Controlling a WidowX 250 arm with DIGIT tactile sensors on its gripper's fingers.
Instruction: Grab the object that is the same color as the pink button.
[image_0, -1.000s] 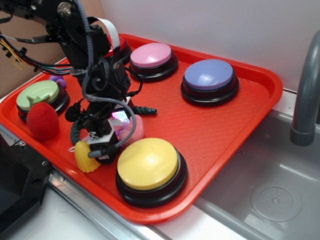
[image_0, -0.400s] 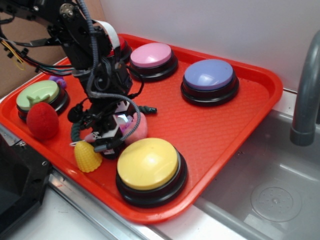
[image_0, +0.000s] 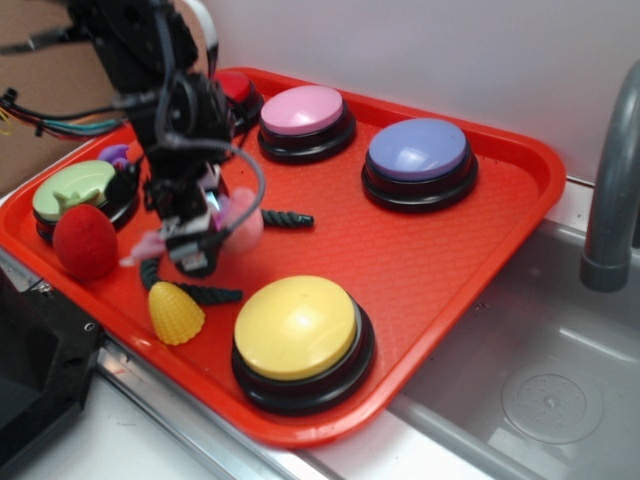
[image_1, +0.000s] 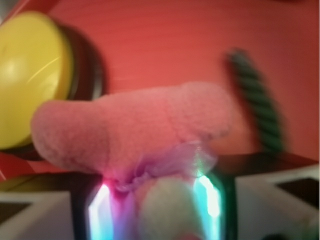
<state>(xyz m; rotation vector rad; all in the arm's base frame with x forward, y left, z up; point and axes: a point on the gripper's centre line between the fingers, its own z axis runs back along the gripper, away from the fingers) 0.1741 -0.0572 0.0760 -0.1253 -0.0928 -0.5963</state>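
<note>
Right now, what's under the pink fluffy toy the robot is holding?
The hand holds the pink plush toy above the red tray. Below it lie bare tray and part of a dark green twisted rope. The arm covers the rest of that spot.

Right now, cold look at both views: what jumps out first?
The gripper at the tray's left-centre, shut on the pink plush toy and holding it above the red tray; in the wrist view the toy takes up the middle of the frame, blurred. Next, the big dome buttons: the yellow button at the front, the pink button and the lavender-blue button at the back.
</note>
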